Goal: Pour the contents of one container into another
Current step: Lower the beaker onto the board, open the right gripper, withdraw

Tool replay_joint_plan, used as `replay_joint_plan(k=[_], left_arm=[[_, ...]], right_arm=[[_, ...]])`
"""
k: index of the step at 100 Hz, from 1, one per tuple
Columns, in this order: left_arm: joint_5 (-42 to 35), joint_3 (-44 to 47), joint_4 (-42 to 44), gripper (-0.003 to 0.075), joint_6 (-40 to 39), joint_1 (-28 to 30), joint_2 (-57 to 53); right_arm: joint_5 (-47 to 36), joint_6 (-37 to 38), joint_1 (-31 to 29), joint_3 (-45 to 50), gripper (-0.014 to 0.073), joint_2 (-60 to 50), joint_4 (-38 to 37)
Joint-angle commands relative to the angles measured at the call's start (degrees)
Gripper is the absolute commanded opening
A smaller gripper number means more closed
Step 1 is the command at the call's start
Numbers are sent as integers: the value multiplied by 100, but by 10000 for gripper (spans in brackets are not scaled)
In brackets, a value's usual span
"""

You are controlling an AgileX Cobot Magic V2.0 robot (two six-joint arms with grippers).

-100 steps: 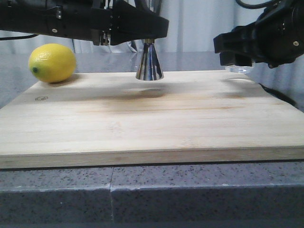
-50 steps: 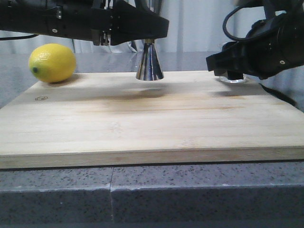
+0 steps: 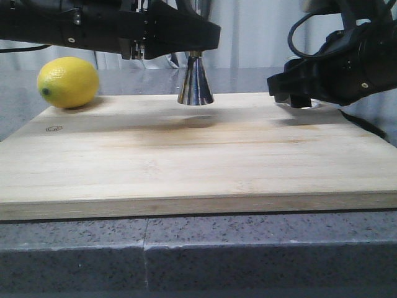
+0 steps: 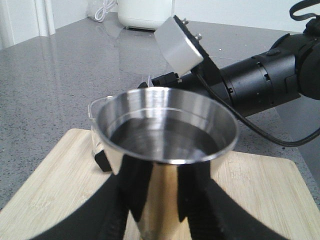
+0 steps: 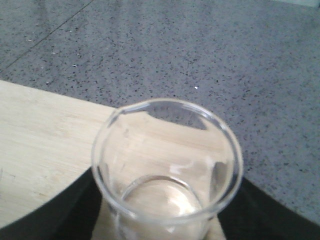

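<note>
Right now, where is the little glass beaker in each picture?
Front view: the glass beaker barely peeks out at the far right, behind the right arm's black fingers.
Left wrist view: its rim and lip show just behind the steel jigger.
Right wrist view: it fills the middle.
Shared landmark: the wooden cutting board it stands on.

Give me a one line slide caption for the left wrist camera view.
Left gripper holds the steel jigger over the wooden board, glass beaker and right arm just behind.
</note>
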Motion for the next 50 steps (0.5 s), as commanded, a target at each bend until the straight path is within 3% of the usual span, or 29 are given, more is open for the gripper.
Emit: replay_joint_plan(k=[1, 12, 50], left_arm=[[584, -173, -517, 230, -31, -47, -249], [584, -173, -517, 230, -31, -47, -249], [584, -173, -517, 230, -31, -47, -249]], right_arm=[[-303, -1, -1, -157, 540, -271, -97], [153, -1, -1, -157, 610, -553, -97], [3549, 8, -1, -157, 605, -2572, 96]])
